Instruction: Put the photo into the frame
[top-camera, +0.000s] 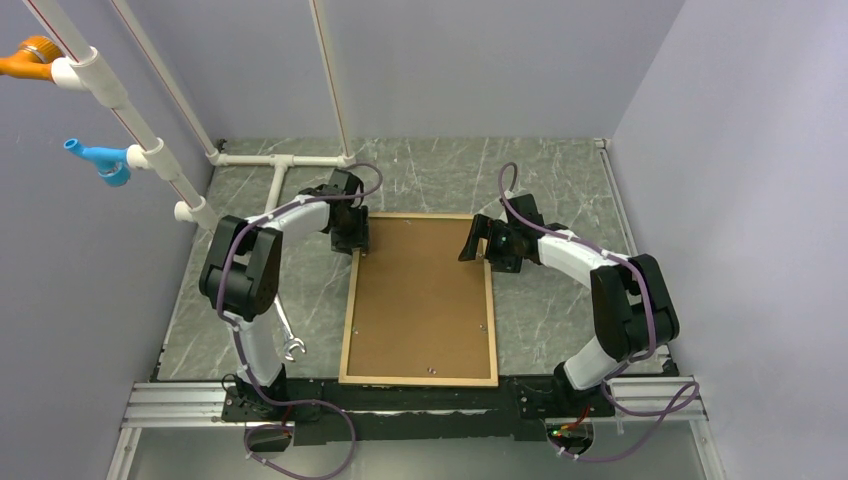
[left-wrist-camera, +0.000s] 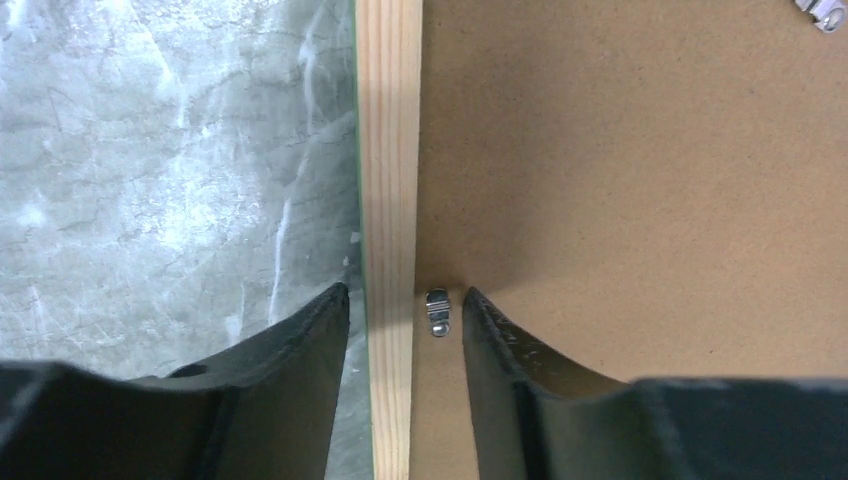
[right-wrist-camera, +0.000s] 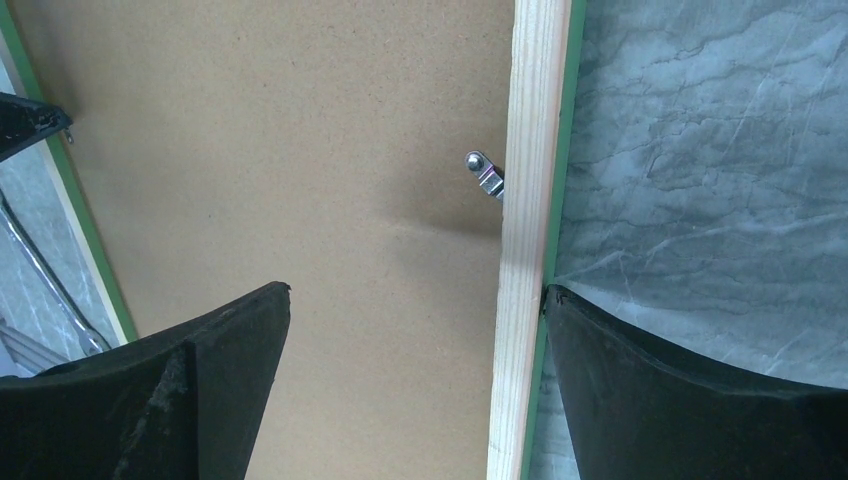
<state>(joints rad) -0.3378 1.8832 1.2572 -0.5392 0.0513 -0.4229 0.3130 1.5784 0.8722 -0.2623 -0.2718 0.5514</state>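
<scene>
1 frame (top-camera: 346, 330), tan side up on the bench (left-wrist-camera: 150, 150), backing board (left-wrist-camera: 640, 200) fitted, photo unseen: your left claw (left-wrist-camera: 404, 292) straddles its rail part-open, clip (left-wrist-camera: 437, 312) between the fingers (left-wrist-camera: 300, 350), right claw (right-wrist-camera: 416, 289) gapes astride the opposite rail; nudge clips aside, sparing the wood.

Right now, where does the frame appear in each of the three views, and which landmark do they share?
Top external: the frame lies flat in the middle of the picture, its tan face up.
Left wrist: the frame shows as a vertical tan strip, slightly left of centre.
Right wrist: the frame shows as a vertical tan strip, right of centre.
Shared landmark: the brown backing board inside the frame.
</scene>
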